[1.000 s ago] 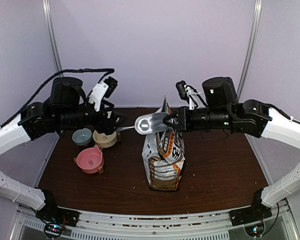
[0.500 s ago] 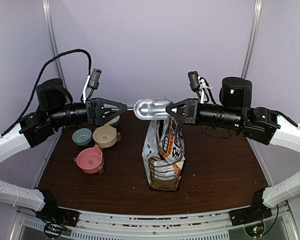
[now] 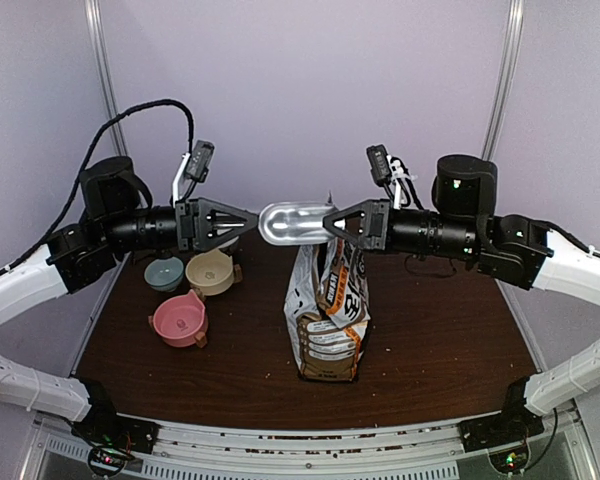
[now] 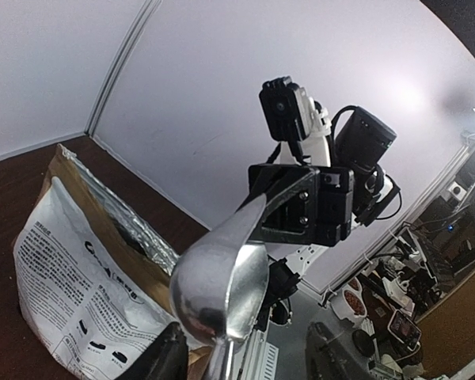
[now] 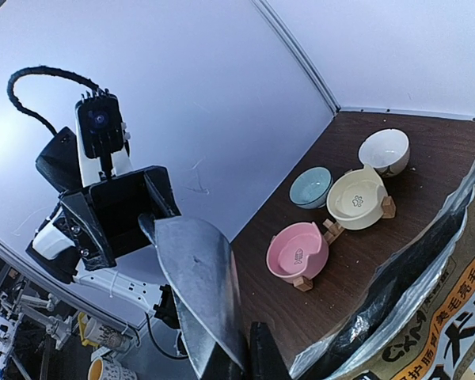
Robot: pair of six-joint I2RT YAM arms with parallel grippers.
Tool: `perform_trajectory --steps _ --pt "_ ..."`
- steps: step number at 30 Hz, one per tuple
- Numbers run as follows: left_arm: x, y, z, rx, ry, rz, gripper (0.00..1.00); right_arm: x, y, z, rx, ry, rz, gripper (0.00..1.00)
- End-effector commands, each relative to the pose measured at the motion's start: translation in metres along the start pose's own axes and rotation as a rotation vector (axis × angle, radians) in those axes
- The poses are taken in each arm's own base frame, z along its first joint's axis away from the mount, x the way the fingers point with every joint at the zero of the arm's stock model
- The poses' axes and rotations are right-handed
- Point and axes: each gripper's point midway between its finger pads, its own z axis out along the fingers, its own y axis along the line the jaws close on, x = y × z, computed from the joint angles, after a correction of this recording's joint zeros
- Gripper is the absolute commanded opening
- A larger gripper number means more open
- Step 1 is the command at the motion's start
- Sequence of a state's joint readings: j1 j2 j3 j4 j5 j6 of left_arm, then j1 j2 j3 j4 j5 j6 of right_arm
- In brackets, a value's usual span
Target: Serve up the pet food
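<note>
Seen from the top camera, a shiny metal scoop (image 3: pixel 292 222) is held level in the air between the two hands, close to the top of the tall printed foil bag (image 3: pixel 328 320) standing on the dark brown counter (image 3: pixel 430 330). The right hand (image 3: pixel 330 222) is clamped on the scoop's front lip. The left hand (image 3: pixel 250 217) is placed at the handle end, so a handover from one arm to the other is judged to be in progress. Below the left hand, a pink bowl (image 3: pixel 179 320), a cream bowl (image 3: pixel 209 272) and a teal bowl (image 3: pixel 164 272) are grouped, all empty.

In the left wrist view, the left hand's fingers (image 4: pixel 168 356) are seen spread apart, with the scoop's handle between them. Whether it is touched cannot be told. The bag's foil-lined mouth is seen open to that hand's side, its inside dark.

In the right wrist view, the scoop is seen running from the right hand out to the left hand. A white bowl (image 5: pixel 384 150) is shown beyond the other three bowls. No pet food can be made out in the scoop or in any bowl, so it is judged to lie inside the bag, below the right hand. The bag's raised foil lip is judged to be the obstacle to any dip of the scoop.
</note>
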State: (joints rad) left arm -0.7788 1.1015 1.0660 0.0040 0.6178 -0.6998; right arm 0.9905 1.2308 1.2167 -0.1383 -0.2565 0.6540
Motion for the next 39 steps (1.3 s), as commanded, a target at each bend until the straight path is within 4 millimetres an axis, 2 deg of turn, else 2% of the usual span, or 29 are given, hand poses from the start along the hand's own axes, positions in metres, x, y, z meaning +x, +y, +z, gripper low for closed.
perform_trajectory --steps 1,6,11,19,29,32,34,36,39 --pt "-0.009 -0.006 -0.001 0.007 -0.013 0.032 0.53 -0.015 0.015 -0.003 -0.05 -0.042 -0.008 0.0" --pt "-0.009 -0.004 0.0 0.005 -0.006 0.031 0.41 -0.014 0.014 -0.001 -0.045 -0.035 -0.01 0.0" --pt "-0.007 -0.002 0.002 0.002 0.002 0.026 0.36 -0.013 0.014 0.0 -0.046 -0.027 -0.012 0.0" --pt "-0.005 0.0 0.003 0.0 0.007 0.022 0.18 -0.011 0.013 0.002 -0.045 -0.015 -0.012 0.0" --pt "0.001 0.005 0.004 -0.012 0.021 0.003 0.0 -0.007 0.003 0.004 0.007 -0.005 -0.028 0.0" --pt "0.0 0.006 0.005 -0.017 0.016 -0.003 0.0 -0.009 0.001 0.004 0.021 -0.003 -0.036 0.01" --pt "-0.002 0.01 0.005 -0.036 0.004 -0.009 0.0 -0.009 -0.003 0.003 0.051 0.001 -0.045 0.11" --pt "-0.007 0.016 0.002 -0.086 -0.025 -0.006 0.0 -0.012 -0.01 0.0 0.102 -0.003 -0.062 0.27" --pt "-0.018 0.027 -0.011 -0.174 -0.088 0.009 0.0 -0.018 -0.031 -0.009 0.243 -0.018 -0.085 0.46"
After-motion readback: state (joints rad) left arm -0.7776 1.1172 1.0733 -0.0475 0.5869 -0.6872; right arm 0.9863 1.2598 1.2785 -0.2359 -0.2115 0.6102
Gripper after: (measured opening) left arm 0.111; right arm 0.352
